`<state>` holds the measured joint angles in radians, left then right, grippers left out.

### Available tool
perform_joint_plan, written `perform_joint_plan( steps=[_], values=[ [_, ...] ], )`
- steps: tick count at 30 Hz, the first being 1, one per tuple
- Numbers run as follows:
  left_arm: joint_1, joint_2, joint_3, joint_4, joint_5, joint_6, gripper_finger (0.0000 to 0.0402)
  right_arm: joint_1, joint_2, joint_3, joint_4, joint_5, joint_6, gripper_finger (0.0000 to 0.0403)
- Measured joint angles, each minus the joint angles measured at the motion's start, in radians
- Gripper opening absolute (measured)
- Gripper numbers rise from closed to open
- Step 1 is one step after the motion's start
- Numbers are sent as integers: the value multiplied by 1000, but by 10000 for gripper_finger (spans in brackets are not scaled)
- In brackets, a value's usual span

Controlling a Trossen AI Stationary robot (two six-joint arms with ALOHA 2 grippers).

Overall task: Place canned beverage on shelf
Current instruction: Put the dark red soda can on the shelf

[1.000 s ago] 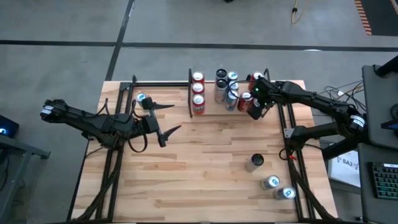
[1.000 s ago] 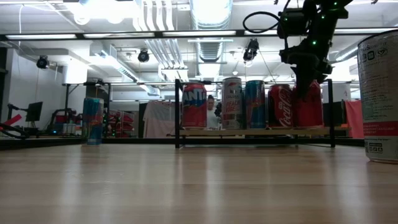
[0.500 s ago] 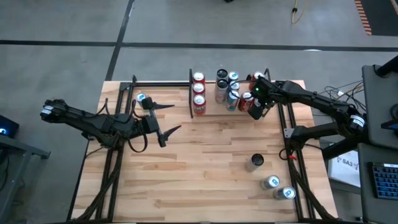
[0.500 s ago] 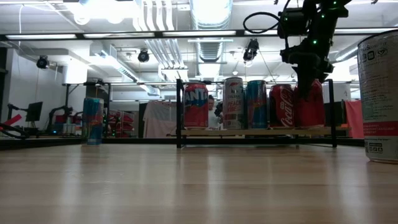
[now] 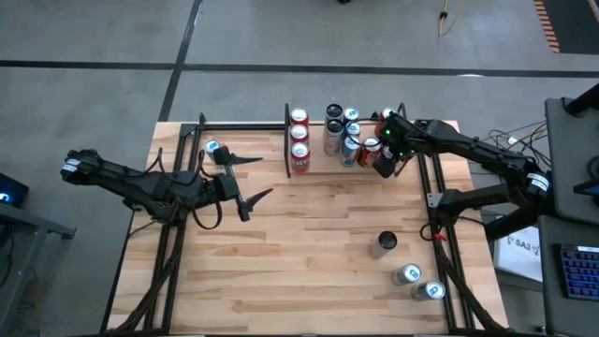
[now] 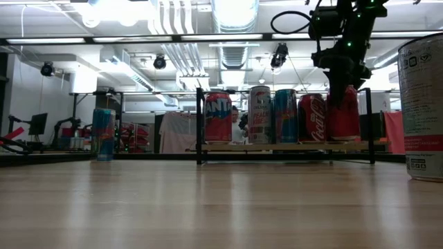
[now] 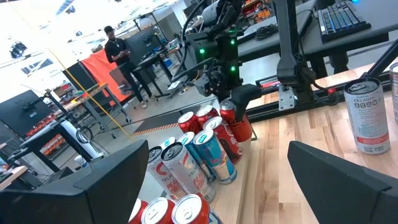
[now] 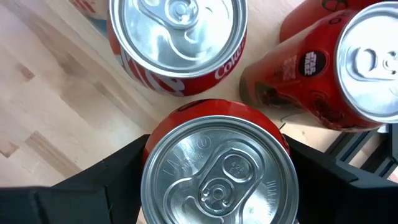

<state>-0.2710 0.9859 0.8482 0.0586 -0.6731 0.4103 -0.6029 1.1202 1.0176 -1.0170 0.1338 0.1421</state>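
Note:
The shelf (image 5: 318,161), a light-wood board with black rails, stands at the table's far edge and carries several cans. My right gripper (image 5: 386,161) reaches down at its right end, shut on a red can (image 8: 217,177) with a silver top. That can (image 6: 344,114) stands beside a red cola can (image 6: 313,117) in the low view. My left gripper (image 5: 257,180) waits open over the table's left half, level and pointing toward the shelf, with nothing between its fingers. My right gripper pinches the red can's side wall (image 8: 163,127) just below the top rim, one finger (image 8: 106,180) on each side. The fingers come from above, slanting down. The can stays upright, its base level with its neighbours' bases on the shelf board (image 6: 277,146).
Three loose cans (image 5: 386,243) (image 5: 407,274) (image 5: 432,290) stand near the table's front right. A blue can (image 5: 213,147) stands at the far left by the left arm. Bare wood lies between the arms in the table's middle (image 5: 318,243).

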Motion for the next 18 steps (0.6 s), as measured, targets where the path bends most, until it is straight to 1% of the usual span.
perform_joint_plan(
  steps=[8, 18],
  values=[
    [0, 0, 0, 0, 0, 0, 368, 0, 0, 0, -5, -2, -22, 292],
    [0, 0, 0, 0, 0, 0, 368, 0, 1, 0, -31, -3, 15, 292]
  ],
)
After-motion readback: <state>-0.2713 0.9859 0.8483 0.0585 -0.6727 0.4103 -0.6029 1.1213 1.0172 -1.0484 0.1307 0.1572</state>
